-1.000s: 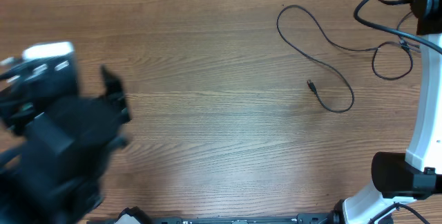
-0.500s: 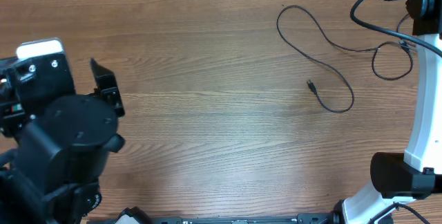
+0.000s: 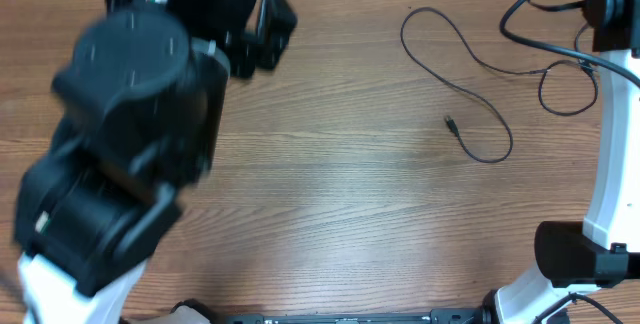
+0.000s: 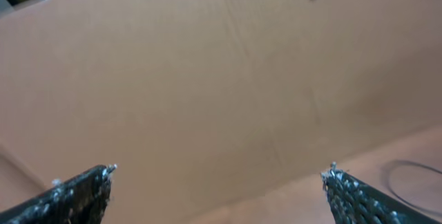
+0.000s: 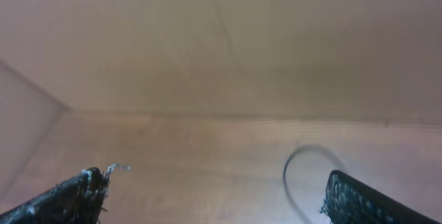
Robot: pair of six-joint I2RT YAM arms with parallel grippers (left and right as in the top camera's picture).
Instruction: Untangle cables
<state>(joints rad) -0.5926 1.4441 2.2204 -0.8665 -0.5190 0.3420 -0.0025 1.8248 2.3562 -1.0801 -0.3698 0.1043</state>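
On the far right part of the wooden table (image 3: 330,194), a thin black cable (image 3: 511,140) lies loose and flat, not coiled. It makes one wide curve at its far end, then runs toward the near side and bends back in a hook, and its small plug end (image 3: 449,121) rests on bare wood just inside this hook. A second strand goes from the wide curve to the right and closes in a smaller loop (image 3: 566,113) just beside the white right arm (image 3: 610,144). I cannot tell if this is one cable or two that cross each other. Nothing touches the cable.

Further right of the cable, thicker black wires (image 3: 520,19) hang at the upper part of the right arm. The right gripper (image 5: 219,177) has its jaws spread wide with nothing between them; in its own camera a curved piece of the cable (image 5: 286,172) lies on the table ahead, and a plain brown wall (image 5: 221,37) stands behind.

Well apart from the cable, to the left, the big black left arm (image 3: 130,114) appears blurred over the table. The left gripper (image 4: 219,182) is also wide open and holds nothing. Its camera shows mostly the same brown wall, with a small arc of cable (image 4: 394,172) low at the right edge.
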